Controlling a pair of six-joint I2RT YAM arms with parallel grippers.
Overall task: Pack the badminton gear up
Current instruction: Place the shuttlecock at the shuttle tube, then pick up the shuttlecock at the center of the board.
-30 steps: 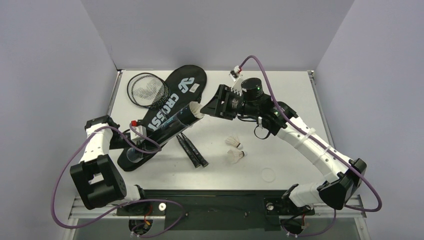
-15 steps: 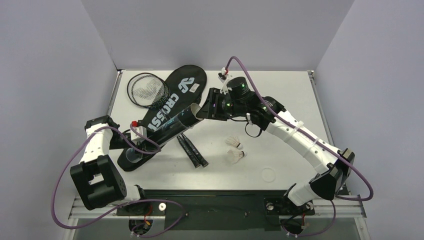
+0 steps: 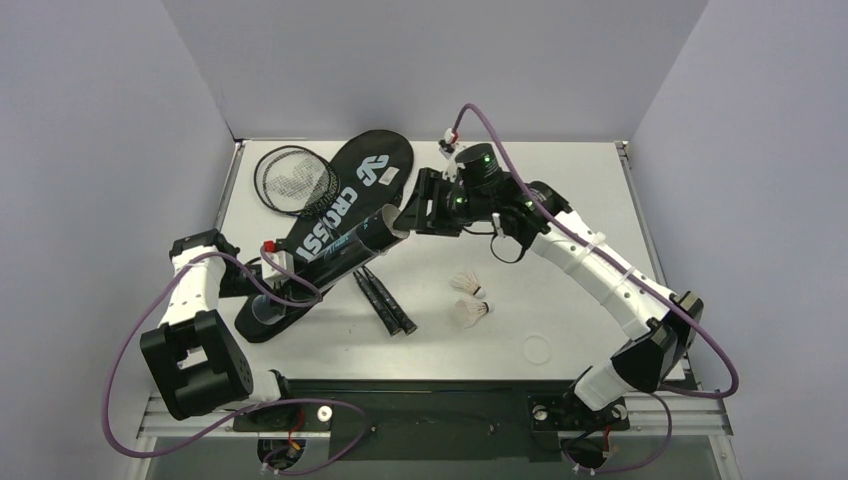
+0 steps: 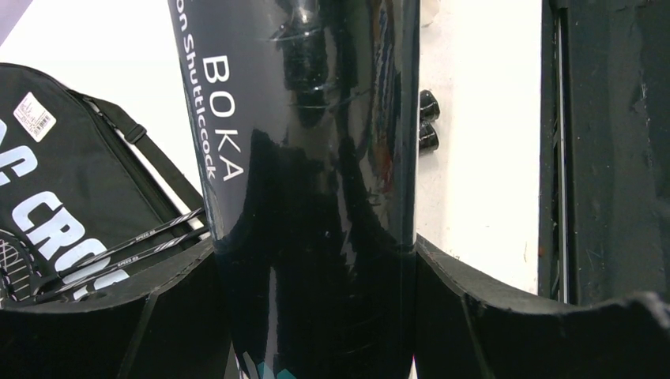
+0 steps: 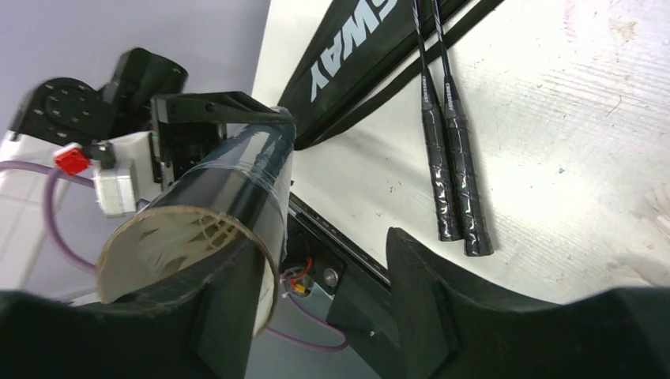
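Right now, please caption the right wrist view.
Open right gripper at mouth of glossy black tube holding a white feather shuttlecock.

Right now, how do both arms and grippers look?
The left arm and right arm have white shells, black joints and a purple cable each. The left gripper and right gripper are black and angular. The right wrist shows green lights.

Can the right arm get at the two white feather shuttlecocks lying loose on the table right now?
Probably yes. The right gripper stands open with nothing in it at the mouth of the long black tube, and the two white feather shuttlecocks lie uncovered on the white table beside its forearm.
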